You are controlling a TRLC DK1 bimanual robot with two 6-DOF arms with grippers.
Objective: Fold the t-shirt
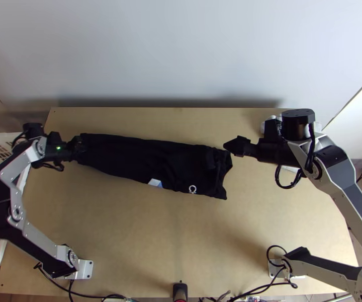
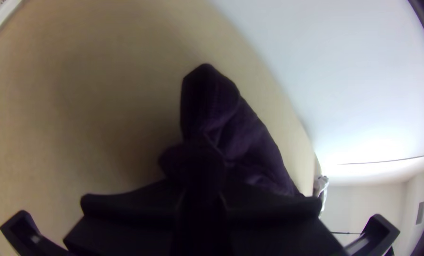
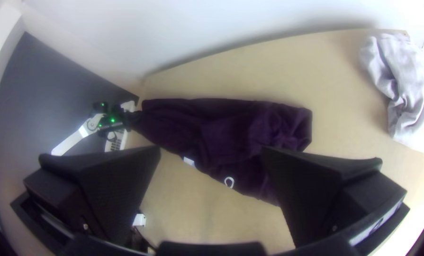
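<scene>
Long black cloth tee (image 1: 146,158) is probably light, floppy. Black left gripper (image 1: 82,146) is clamped on one end; flat-fingered black right gripper (image 3: 212,150) is wide apart, so I'd pinch the opposite end.

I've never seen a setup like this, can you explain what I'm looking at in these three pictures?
It's a robot with a left arm and a right arm. One camera looks down from above; the other two ride on its wrists. On the light wooden table lies a black t-shirt in a long, narrow shape. The left fingers pinch one end of it. The right fingers are open and empty, near its other end. A crumpled light grey cloth lies on the table too. The job is folding the t-shirt.
</scene>
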